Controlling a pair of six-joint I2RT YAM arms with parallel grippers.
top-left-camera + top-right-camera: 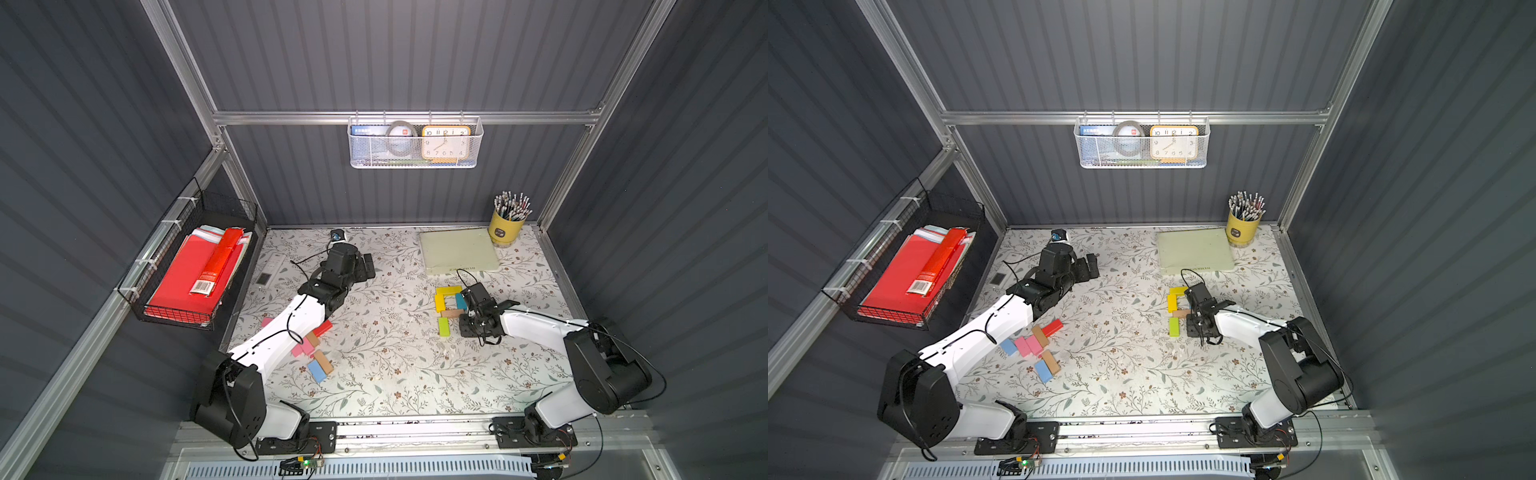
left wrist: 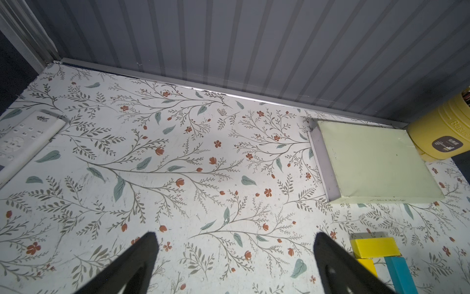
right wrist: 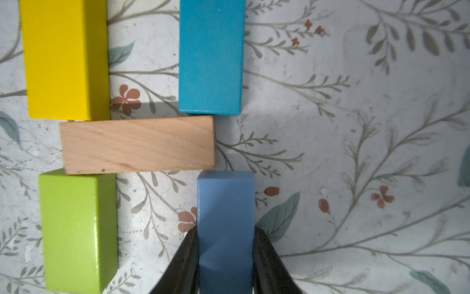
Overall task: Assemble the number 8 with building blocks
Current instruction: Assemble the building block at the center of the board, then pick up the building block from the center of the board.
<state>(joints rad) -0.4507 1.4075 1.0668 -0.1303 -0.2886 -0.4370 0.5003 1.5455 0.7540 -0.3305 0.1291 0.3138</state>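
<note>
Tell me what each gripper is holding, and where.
The right gripper pinches the grey-blue block across its two long sides. The left gripper stands open, holding nothing.

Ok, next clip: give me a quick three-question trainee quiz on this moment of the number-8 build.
1. True or false: the left gripper holds a block.
2. Which block does the right gripper clamp? A green, B tan, C slate-blue.
3. Fill in: the tan block lies between the yellow block and the ____ block.
Key: 1 false, its jaws stand open and empty. 2 C, the slate-blue block. 3 green block.
</note>
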